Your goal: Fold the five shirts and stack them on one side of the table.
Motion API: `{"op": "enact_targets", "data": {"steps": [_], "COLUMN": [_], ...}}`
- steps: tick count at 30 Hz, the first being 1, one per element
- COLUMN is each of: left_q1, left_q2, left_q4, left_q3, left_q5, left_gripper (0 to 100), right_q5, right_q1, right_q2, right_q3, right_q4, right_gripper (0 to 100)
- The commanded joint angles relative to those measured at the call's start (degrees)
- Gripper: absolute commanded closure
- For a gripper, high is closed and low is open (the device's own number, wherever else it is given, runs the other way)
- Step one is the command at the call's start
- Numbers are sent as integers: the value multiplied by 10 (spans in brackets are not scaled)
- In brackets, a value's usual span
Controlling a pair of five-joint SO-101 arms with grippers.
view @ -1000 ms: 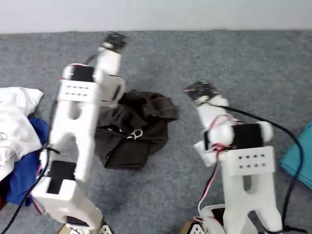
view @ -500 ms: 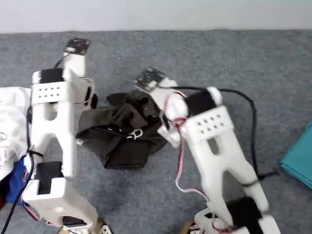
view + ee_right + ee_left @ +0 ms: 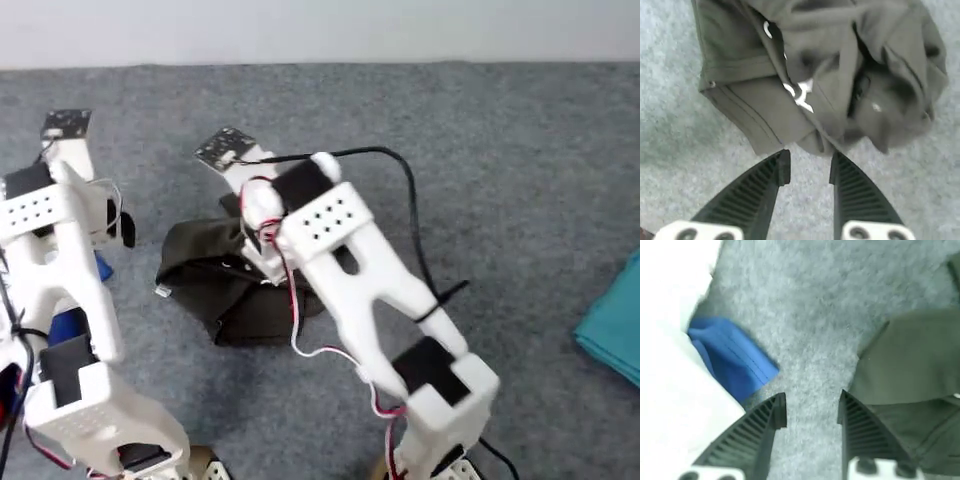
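You are working at what looks like a robotics lab bench or hobby test rig rather than a home, though the narrow view leaves the room itself uncertain. The table wears a grey felt-like covering that runs up to a plain pale wall. The white plastic left arm and the matching right arm have perforated shells, and a loose black cable hangs exposed. A crumpled dark olive shirt and a flat teal cloth lie on the felt.
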Motion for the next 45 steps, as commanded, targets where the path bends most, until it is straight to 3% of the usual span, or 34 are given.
{"op": "enact_targets", "data": {"steps": [1,14,21,45], "left_q1": [-4,-4,-4,-2], "left_q2": [-35,-35,-35,-31], "left_q4": [-23,-25,-22,-25], "left_q3": [12,15,15,15], "left_q5": [-5,-4,-4,-6], "left_gripper": [823,823,823,823], "right_q5": [-8,-51,-50,-47], "right_q1": [-4,14,38,39], "right_q2": [36,127,127,224], "right_q3": [-69,-140,-210,-213], "right_q4": [-8,-1,69,65], "right_gripper": [856,880,880,897]}}
